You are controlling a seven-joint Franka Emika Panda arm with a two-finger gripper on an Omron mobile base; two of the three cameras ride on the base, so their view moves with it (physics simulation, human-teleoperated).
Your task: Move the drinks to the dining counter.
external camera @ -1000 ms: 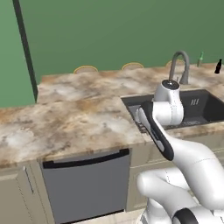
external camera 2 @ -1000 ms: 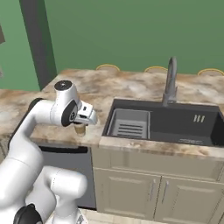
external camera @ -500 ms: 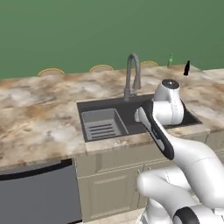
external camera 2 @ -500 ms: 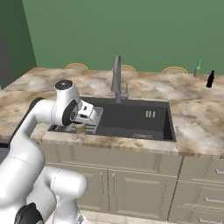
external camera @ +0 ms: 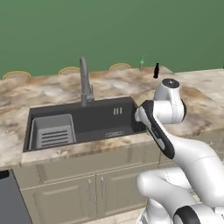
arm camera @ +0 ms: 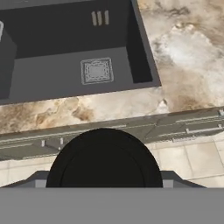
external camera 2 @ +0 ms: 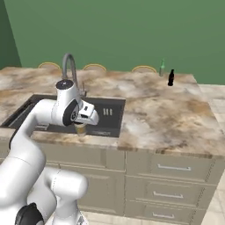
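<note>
Fingers [external camera 2: 81, 128] pinched the cup [external camera 2: 81, 130] above the sink's [external camera 2: 110, 125] front edge; green bottle [external camera 2: 162, 68] and cola bottle [external camera 2: 171, 78] stood near each other on the counter [external camera 2: 167, 110].

Rendered home kitchen. Indicated by: a marbled tan-and-white stone counter [external camera 2: 167, 110] with a dark undermount sink [external camera: 87, 120] set into it, grey gooseneck faucet [external camera: 85, 83] behind the basin, grey dish rack [external camera: 52, 131] seated in its left half. Beige cabinet doors and drawers [external camera 2: 176, 169] with bar handles are fitted below. Round tan stool seats [external camera: 120, 66] are lined along the far edge; green wall [external camera 2: 114, 30] behind.
</note>
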